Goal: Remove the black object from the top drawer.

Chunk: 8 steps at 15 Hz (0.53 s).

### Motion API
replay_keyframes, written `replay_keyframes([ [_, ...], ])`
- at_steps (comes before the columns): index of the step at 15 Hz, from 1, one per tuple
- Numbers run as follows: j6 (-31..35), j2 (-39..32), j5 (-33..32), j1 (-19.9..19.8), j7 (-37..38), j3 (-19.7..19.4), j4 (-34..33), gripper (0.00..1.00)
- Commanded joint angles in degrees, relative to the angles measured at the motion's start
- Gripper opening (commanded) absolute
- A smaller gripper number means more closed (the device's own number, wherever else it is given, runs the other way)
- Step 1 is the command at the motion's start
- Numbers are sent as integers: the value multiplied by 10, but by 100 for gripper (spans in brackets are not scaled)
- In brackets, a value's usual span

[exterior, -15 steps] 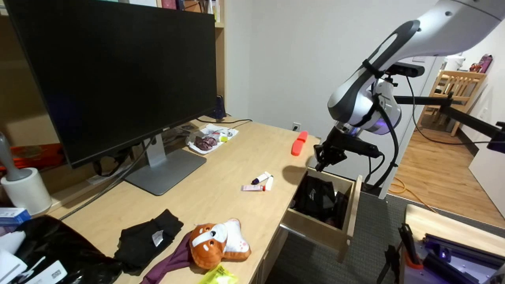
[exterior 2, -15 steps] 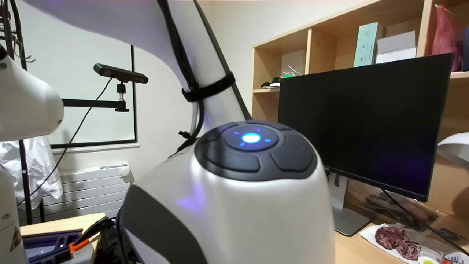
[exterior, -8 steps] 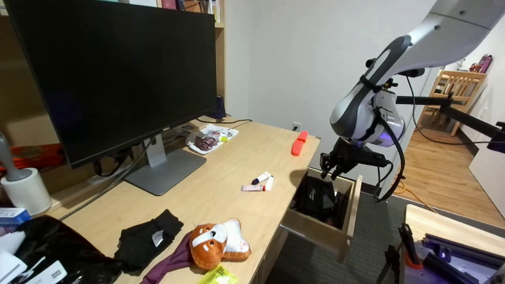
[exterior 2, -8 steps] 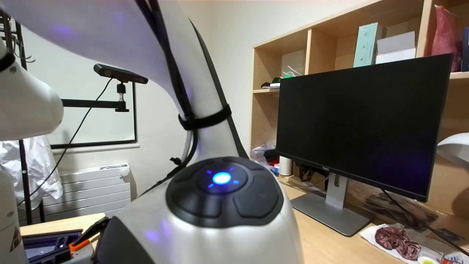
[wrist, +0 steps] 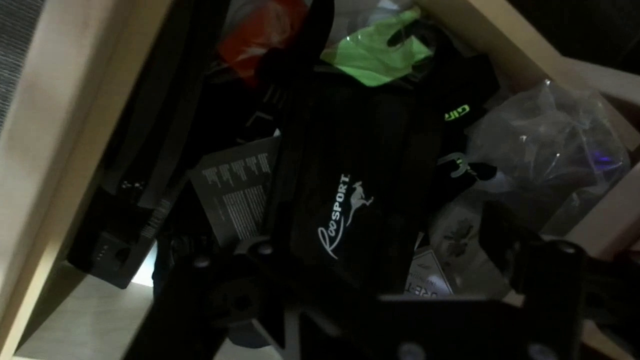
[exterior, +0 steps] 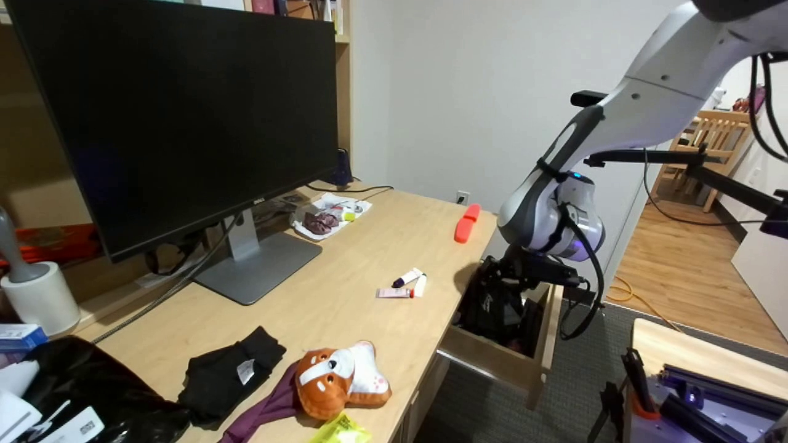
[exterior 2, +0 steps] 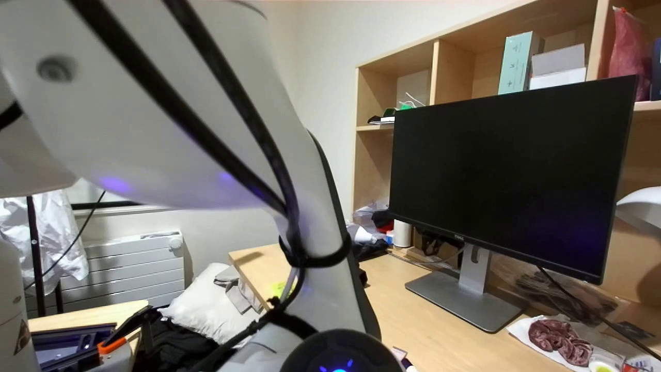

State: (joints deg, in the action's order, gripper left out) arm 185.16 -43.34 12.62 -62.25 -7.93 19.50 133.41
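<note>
The gripper (wrist: pixel 377 230), spread wide and grasping nothing, points down into the pulled-out wooden top drawer (exterior: pixel 492 360), that breadth probably meant to let it straddle the black RooSport pouch (wrist: pixel 352 172), which lies logo-up inside, beside a printed grey card (wrist: pixel 232 192).

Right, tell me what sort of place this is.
Most likely an office or home study: a large monitor stands on a light wooden desk, with wooden shelving behind it.

White-lettered black pouch (wrist: pixel 362 160), pale wooden drawer (exterior: pixel 486 358), orange-and-white plush dog (exterior: pixel 341 381), purple cloth (exterior: pixel 261 409).
</note>
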Motion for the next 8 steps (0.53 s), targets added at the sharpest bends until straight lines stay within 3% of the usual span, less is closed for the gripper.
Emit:
replay_keyframes([
  [1,51,-78,-21,44,59,-27,-70,100],
  [8,74,-158,-24,118,116,-81,-153,100],
])
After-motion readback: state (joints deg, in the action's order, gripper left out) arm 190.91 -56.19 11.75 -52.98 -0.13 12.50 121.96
